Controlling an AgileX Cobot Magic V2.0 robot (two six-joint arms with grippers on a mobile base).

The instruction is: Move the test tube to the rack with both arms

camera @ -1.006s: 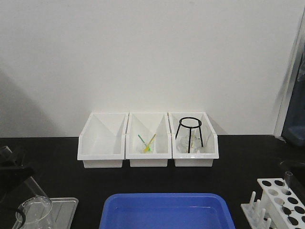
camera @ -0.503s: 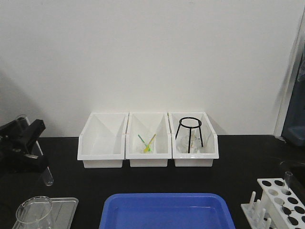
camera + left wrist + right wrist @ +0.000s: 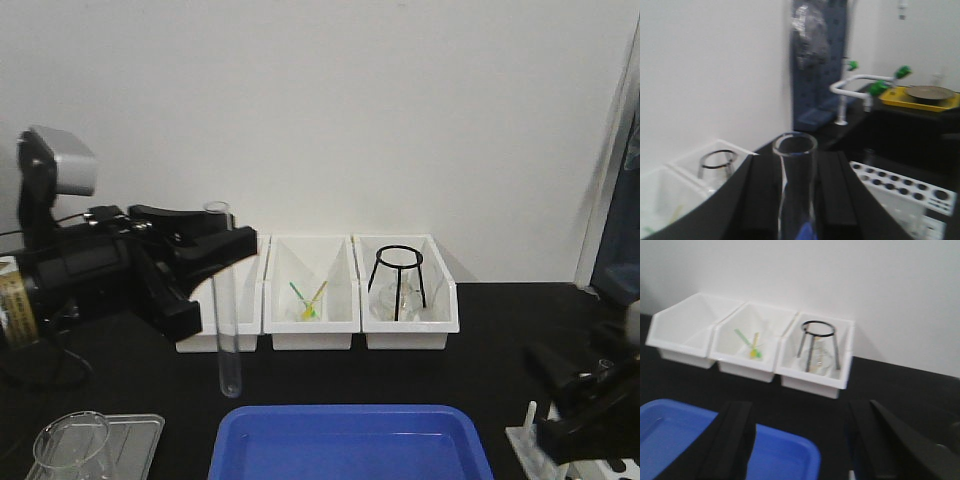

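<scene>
Item: long, slim, clear glass test tube (image 3: 228, 330), upright, long axis vertical, rim end clenched in my left hand (image 3: 222, 243), body hanging below it. Small white holed plastic rack (image 3: 900, 185): well off to that hand's right, close by my right hand (image 3: 585, 405), which gapes empty.

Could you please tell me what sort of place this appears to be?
Probably a chemistry lab: the left claw holds a glass test tube, a white test-tube rack sits on the black counter, and a green-handled lab faucet stands beyond.
</scene>
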